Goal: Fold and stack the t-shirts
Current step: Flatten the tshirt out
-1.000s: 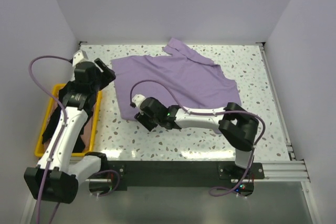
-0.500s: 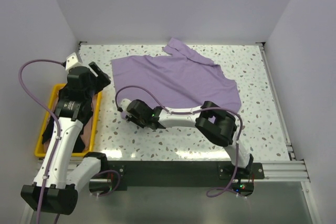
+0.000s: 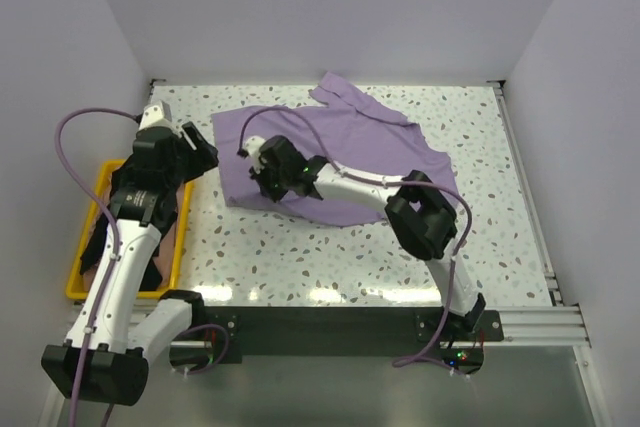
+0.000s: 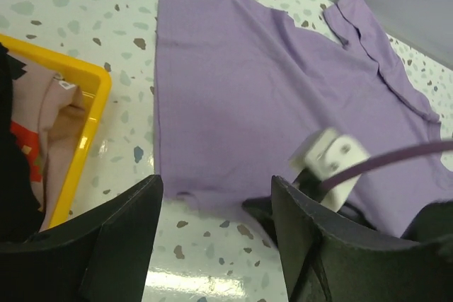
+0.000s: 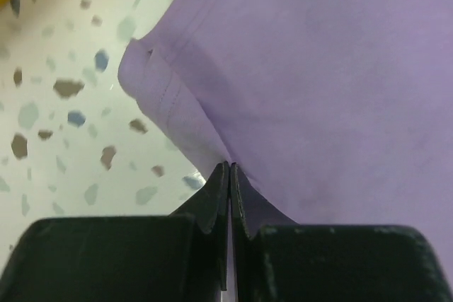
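Lavender t-shirt (image 3: 340, 152) lies spread flat on the far-centre of the surface (image 3: 330, 267), one sleeve pointing at the back wall and the body running toward the right. It's mostly smooth w/ a few soft creases, so to me it reads as laid out for the first fold, not yet folded.

Right tool (image 5: 228, 167) is clamped tight on the shirt's near-left hem corner (image 5: 152, 76). In the wrist view the stitched edge runs straight into the closed tips, and the cloth just behind them humps up off the surface. The arm reaches across from the right w/ the tool low over the shirt's left part (image 3: 268, 172). My read: it has the corner pinched so it can carry that edge over the body of the shirt. The grip looks thin, prob. one or two layers only, so a quick pull could slip it out.

Left tool (image 4: 216, 196) has its fingers spread wide w/ nothing between them. It hangs above the gap between the shirt's left edge and the yellow crate (image 4: 85, 132), looking down at both. I'd guess it's waiting to take the other hem corner or pin the cloth.

The crate sits at the left edge of the surface, well apart from the fold area. It holds the black t-shirt (image 4: 13, 175) and a pink garment (image 4: 60, 114) w/ a red patch, both bunched. So stacking hasn't begun, and the black one needs pulling out after this.
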Motion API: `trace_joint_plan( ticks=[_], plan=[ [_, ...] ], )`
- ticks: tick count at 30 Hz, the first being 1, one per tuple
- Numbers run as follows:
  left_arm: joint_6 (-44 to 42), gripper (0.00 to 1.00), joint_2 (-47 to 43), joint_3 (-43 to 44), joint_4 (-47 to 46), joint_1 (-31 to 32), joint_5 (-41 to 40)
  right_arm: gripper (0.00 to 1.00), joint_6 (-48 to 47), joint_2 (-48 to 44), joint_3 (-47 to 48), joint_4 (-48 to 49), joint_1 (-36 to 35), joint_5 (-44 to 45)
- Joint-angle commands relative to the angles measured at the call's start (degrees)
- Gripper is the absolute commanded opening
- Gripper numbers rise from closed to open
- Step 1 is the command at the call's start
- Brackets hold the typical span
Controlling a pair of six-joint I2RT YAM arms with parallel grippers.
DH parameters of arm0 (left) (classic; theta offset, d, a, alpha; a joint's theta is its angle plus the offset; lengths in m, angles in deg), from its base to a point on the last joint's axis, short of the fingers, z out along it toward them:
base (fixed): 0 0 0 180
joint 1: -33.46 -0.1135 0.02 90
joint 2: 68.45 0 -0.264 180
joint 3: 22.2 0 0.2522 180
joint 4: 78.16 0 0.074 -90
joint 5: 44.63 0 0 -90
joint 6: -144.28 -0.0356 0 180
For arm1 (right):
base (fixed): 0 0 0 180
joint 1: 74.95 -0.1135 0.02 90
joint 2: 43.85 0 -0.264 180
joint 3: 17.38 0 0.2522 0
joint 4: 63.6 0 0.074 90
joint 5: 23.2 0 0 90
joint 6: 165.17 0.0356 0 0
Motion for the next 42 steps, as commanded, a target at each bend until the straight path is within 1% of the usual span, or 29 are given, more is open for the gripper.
trace_joint_plan(
  ticks=[1,2,3,6,9,12,13,14,15,16,19,20,22,23,27,32,42],
  plan=[
    [-3.0,0.67,2.7,-1.7,-2.6,-0.3,6.5,0.0,6.4,0.7,5.6,-1.9,7.2,-11.0],
    [-3.2,0.67,3.3,-2.1,-3.3,-0.3,8.4,0.0,8.3,1.4,6.8,-2.0,8.3,-13.5],
    [-3.4,0.66,3.8,-2.4,-3.6,-0.3,9.0,0.0,9.2,2.0,7.4,-2.1,10.4,-14.5],
    [-3.5,0.66,5.6,-4.1,-5.3,-0.2,11.8,0.0,12.3,4.9,9.5,-2.4,13.5,-18.6],
    [-3.1,0.67,7.3,-5.9,-7.0,-0.1,13.8,0.01,14.4,7.3,10.3,-2.3,15.4,-20.5],
    [-2.2,0.67,9.0,-8.1,-8.7,0.3,14.5,0.06,15.7,8.4,10.4,-2.3,16.3,-20.5],
    [-1.2,0.66,11.2,-9.8,-10.6,0.6,15.3,0.17,16.5,8.3,10.2,-2.4,16.7,-19.2],
    [-1.2,0.66,11.2,-10.1,-10.6,0.6,15.3,0.17,16.5,8.3,10.2,-2.4,16.7,-19.2],
    [-0.9,0.65,11.8,-10.5,-12.0,0.8,15.8,0.2,17.1,7.6,9.6,-2.4,16.8,-18.4],
    [-0.2,0.64,13.5,-10.7,-12.8,1.0,16.0,0.28,17.4,7.1,9.3,-2.6,17.0,-16.0],
    [0.7,0.61,17.5,-10.0,-14.8,2.5,15.6,0.4,18.6,4.4,7.3,-3.2,17.1,-11.0],
    [0.9,0.6,18.9,-9.2,-15.4,3.7,14.5,0.4,19.3,3.4,5.7,-3.3,17.1,-7.4],
    [1.4,0.56,22.6,-8.1,-15.6,5.2,13.0,0.41,19.9,0.4,3.8,-3.2,17.1,-4.3],
    [1.7,0.54,24.1,-7.1,-16.1,6.2,11.9,0.41,20.6,-0.8,1.8,-3.0,17.2,-1.3],
    [3.5,0.5,30.1,-4.8,-17.9,7.3,10.8,0.41,21.9,-7.0,-4.2,-1.1,17.3,3.6],
    [4.2,0.47,37.0,-0.8,-20.0,7.5,11.4,0.42,22.9,-14.8,-10.9,2.1,17.7,4.4],
    [4.7,0.46,45.2,4.6,-20.5,7.7,12.2,0.43,22.6,-22.1,-15.4,0.3,18.5,5.3]
  ],
)
